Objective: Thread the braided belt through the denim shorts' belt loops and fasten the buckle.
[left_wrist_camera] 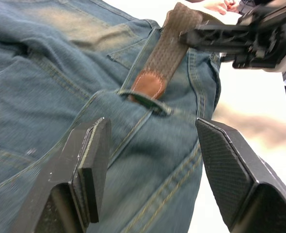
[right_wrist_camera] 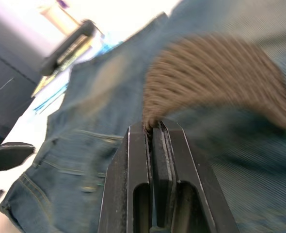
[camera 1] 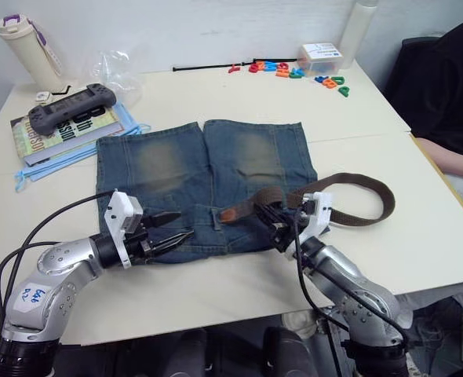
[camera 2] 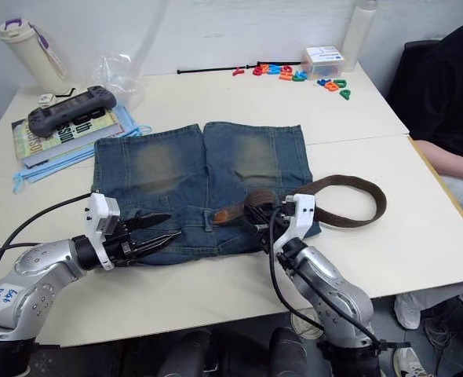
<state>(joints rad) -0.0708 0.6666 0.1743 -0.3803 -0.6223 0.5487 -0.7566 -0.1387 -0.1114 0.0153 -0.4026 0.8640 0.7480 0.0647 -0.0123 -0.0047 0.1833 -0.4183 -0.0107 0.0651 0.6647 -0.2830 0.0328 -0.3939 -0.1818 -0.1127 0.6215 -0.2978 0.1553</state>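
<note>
Left wrist view shows the tan tip of the braided belt (left_wrist_camera: 150, 83) entering one of the belt loops (left_wrist_camera: 145, 95) on the waistband of the denim shorts (camera 1: 204, 184), which lie flat on the table (camera 1: 239, 94). My right gripper (camera 1: 278, 224) is clenched on the strap just behind the tip; my left gripper (camera 1: 175, 236) hangs released beside the loop, jaws spread. I judge threading has barely begun. Next move: feed the tip through with the right, then pinch it with the left and draw it onward.
</note>
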